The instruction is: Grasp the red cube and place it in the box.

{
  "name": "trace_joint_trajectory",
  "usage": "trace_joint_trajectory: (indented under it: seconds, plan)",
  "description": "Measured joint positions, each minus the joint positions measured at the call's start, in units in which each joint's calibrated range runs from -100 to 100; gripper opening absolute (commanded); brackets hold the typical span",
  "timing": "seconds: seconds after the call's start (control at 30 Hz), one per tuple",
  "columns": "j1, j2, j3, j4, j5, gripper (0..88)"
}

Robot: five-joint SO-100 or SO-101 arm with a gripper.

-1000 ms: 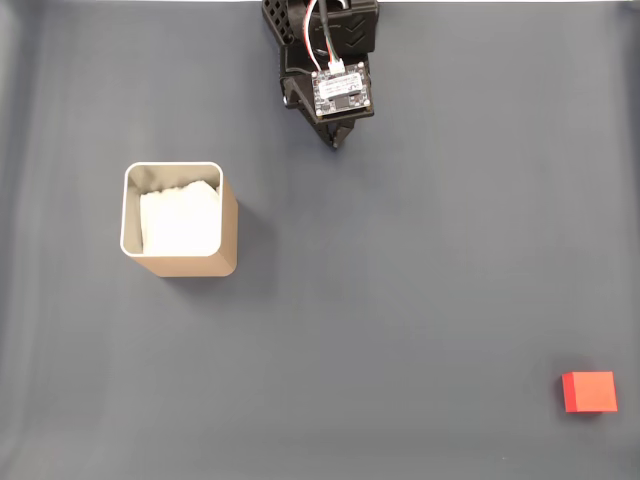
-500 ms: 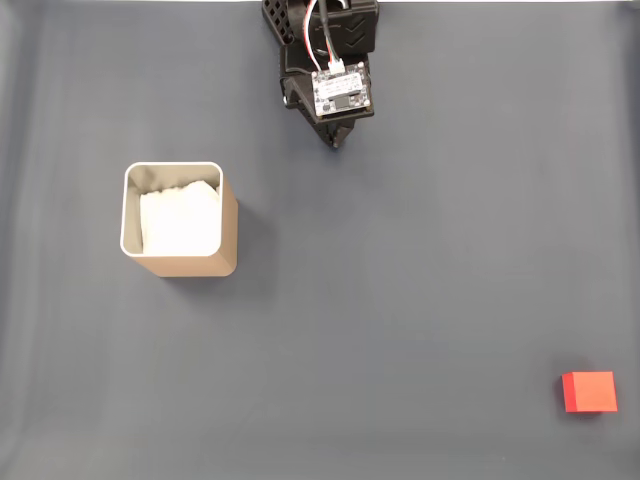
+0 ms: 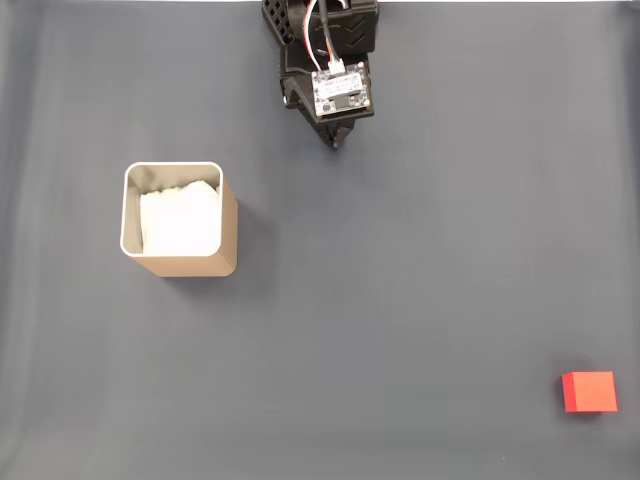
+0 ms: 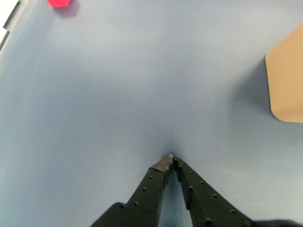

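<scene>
The small red cube (image 3: 589, 391) lies on the grey mat at the lower right of the fixed view; the wrist view catches it at the top left corner (image 4: 58, 3). The tan box (image 3: 228, 230) stands at the left, its pale rim around a white lining, and its tan side (image 4: 288, 80) enters the wrist view from the right. My black gripper (image 3: 335, 142) sits folded at the top centre, far from both. Its two fingers meet at the tips (image 4: 171, 160), shut with nothing between them.
A plain dark grey mat (image 3: 400, 300) covers the whole work surface. The arm's base and a small white circuit board (image 3: 341, 92) sit at the top edge. A pale strip (image 4: 9, 16) shows past the mat's edge in the wrist view.
</scene>
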Motion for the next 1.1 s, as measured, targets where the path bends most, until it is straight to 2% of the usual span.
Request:
trace_joint_trajectory:
  seconds: [0.57,0.87,1.1]
  plan:
    - [1.4,0.0,0.0,-0.7,0.1,0.2]
    - [2.5,4.6,-3.3,-18.9,-1.2,0.2]
    - [0.2,17.0,-15.1,-29.4,-2.5,0.2]
